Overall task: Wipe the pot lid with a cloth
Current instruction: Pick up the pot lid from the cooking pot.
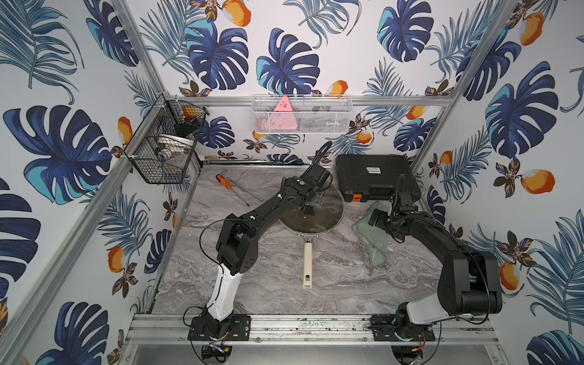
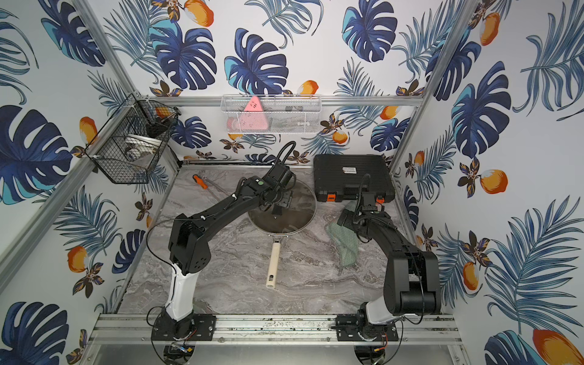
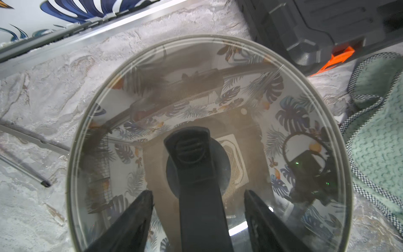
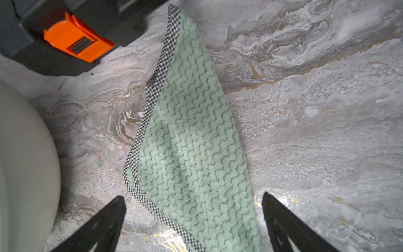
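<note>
While the large round glass pot lid with the metal rim [image 3: 218, 83] is sitting on the frying pan with the cream handle [image 1: 307, 268] at mid-desk, we are finding its black elongated handle [image 3: 192, 157] running straight between the left fingers [image 3: 144, 200], its long axis in line with them. These are standing partly open, clear of the handle on both sides, gripping nothing. The right fingers [image 4: 117, 203] are gaping wide and empty, straddling the pale green cloth with the checked edging [image 4: 187, 135], which is lying on the marble-patterned desk [image 4: 316, 109] beside the lid. We are judging each arm nearest its own object.
</note>
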{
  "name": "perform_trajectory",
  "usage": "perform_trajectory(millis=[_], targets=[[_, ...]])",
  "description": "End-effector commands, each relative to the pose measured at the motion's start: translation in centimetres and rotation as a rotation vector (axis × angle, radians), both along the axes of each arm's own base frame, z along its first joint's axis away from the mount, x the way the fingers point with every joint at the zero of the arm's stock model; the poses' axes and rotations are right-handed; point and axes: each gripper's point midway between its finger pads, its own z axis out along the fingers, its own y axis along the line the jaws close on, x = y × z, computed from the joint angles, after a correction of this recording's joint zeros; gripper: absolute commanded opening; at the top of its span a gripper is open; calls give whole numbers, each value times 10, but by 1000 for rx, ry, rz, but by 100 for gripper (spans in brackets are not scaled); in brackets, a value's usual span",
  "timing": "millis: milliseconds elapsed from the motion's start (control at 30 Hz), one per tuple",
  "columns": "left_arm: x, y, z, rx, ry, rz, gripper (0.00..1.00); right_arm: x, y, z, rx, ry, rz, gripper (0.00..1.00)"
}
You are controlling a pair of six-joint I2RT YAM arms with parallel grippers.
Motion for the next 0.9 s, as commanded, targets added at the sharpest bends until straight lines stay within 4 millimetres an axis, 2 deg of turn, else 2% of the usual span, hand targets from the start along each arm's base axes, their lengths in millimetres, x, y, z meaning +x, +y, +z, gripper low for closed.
perform_trajectory(millis=[0,233,500,867], targets=[[-3,-1,-6,-2,30,1,70,4,2,4,6,-25,3,100],[-1,-4,-4,-24,17,8,66,5,4,3,20,-27,11,100],[1,-3,-18,-4,53,16,59,6,4,4,19,-36,10,100],[2,5,-24,-15,53,50,49,6,6,0,32,-31,14,100]])
